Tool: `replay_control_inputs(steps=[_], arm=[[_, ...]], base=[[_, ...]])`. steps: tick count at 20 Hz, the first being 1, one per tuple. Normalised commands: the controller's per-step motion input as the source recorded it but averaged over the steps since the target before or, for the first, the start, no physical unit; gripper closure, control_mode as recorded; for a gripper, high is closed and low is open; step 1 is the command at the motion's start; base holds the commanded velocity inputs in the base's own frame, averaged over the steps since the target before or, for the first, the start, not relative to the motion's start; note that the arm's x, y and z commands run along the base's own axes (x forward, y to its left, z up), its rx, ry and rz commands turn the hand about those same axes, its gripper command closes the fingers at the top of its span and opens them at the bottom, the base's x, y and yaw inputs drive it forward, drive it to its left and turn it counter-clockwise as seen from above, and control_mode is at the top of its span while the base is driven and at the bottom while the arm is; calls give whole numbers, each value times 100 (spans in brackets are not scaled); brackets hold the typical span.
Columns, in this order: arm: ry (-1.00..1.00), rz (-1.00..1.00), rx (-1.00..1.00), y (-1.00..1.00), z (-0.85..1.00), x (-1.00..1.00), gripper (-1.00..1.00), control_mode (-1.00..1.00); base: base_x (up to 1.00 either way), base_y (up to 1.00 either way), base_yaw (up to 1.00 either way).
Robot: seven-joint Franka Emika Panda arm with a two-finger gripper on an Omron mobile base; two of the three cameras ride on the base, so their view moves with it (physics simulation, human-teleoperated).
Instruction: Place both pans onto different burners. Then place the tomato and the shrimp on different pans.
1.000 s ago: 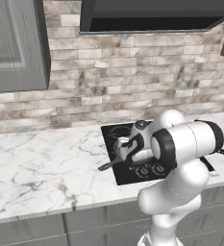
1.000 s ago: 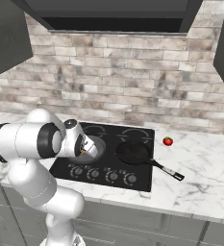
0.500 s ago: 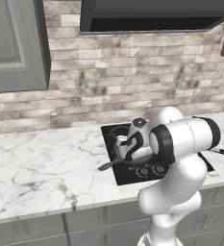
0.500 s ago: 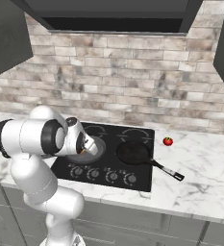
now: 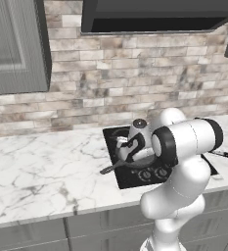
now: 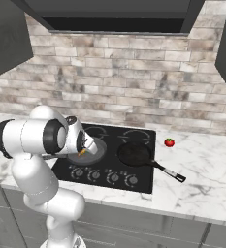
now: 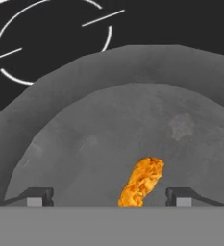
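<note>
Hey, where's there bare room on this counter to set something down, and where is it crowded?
Free: the marble counter left of the cooktop, and the stretch right of it beyond the tomato. The two rear burners are also bare. Crowded: the front burners, taken by the grey pan holding the shrimp under the gripper, and the black pan.

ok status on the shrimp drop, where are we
Gripper open over grey skillet. Shrimp lying in skillet, between the fingertips. Tomato on counter, right of cooktop. Black pan empty, nothing blocking.
</note>
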Motion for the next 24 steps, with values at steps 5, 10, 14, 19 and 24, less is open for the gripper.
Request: replay_control_inputs(steps=[5,10,14,19,24], arm=[[2,0,0,-7,12,-1,-100,-100],[5,0,0,-15,31,-6,-100,-100],[6,0,0,-6,44,-5,-100,-100],[6,0,0,-1,48,-9,-100,-100],[4,0,0,-4,42,-7,-100,-100]], base=[[0,0,0],[0,0,0],[0,0,0],[0,0,0],[0,0,0]])
